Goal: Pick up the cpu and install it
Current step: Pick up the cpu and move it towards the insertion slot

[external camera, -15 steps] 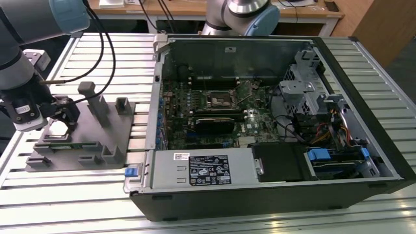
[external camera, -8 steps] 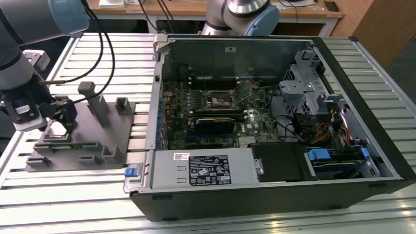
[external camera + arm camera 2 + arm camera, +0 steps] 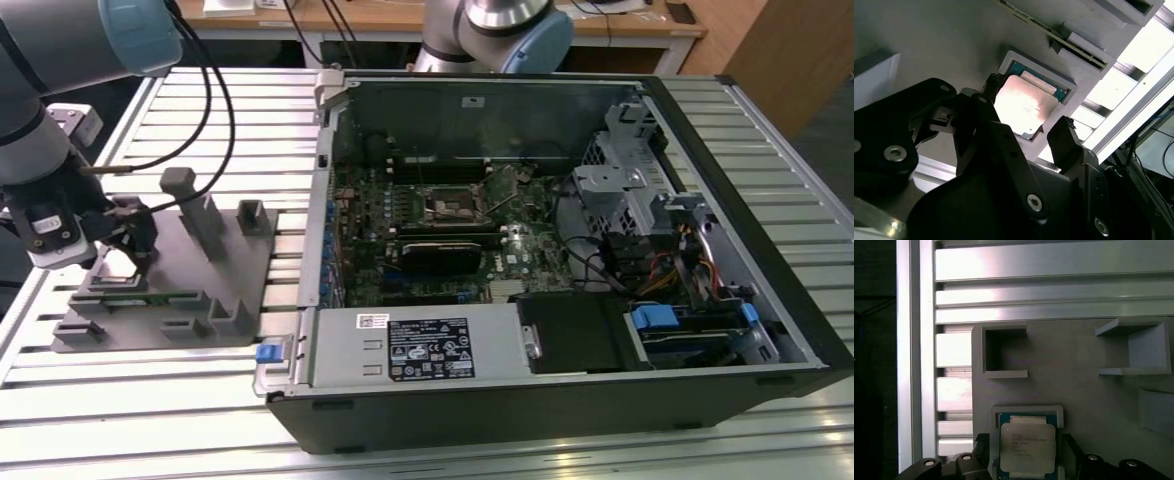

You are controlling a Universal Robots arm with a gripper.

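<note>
I find the cpu (image 3: 1027,446) seated in its grey tray (image 3: 1079,395) recess, lying between the end effector (image 3: 1028,104) fingers, which are spread wide and clear of both edges.

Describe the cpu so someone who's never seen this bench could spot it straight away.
To the exterior view's left of the open computer case, a grey tray of blocks and pockets lies on the slatted table. The cpu sits in a shallow square-framed pocket there, between the open gripper's fingers. It is a shiny silver square with a green rim; neighbouring pockets are plain grey.
</note>
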